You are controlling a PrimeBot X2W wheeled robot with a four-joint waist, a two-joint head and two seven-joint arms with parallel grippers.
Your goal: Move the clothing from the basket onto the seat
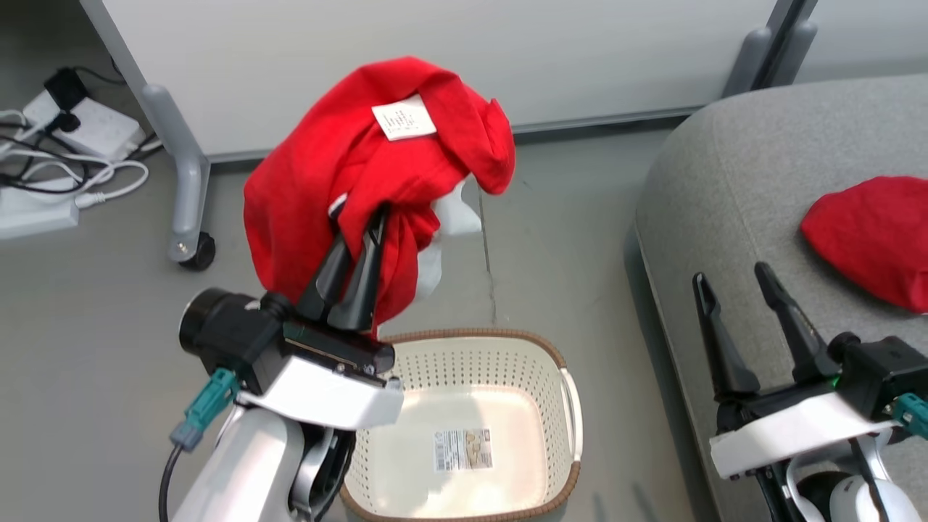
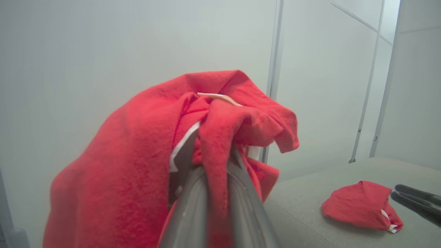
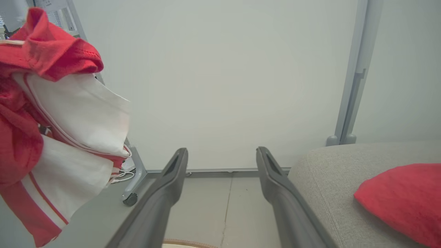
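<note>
Two red garments (image 1: 377, 167) (image 1: 870, 232), one basket (image 1: 471, 336), one sofa (image 1: 725, 181), two claws (image 1: 362, 215) (image 1: 729, 272).

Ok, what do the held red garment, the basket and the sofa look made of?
Bright-red garment in the left tool: soft matte cloth, probably knit; it drapes in limp folds. Cream perforated basket: smooth moulded plastic, brown woven-look rim. Grey sofa: matte woven-looking upholstery fabric.

clothing (image 1: 304, 196) soft matt cloth; basket (image 1: 464, 362) perforated smooth plastic; seat (image 1: 725, 181) matt woven fabric.
</note>
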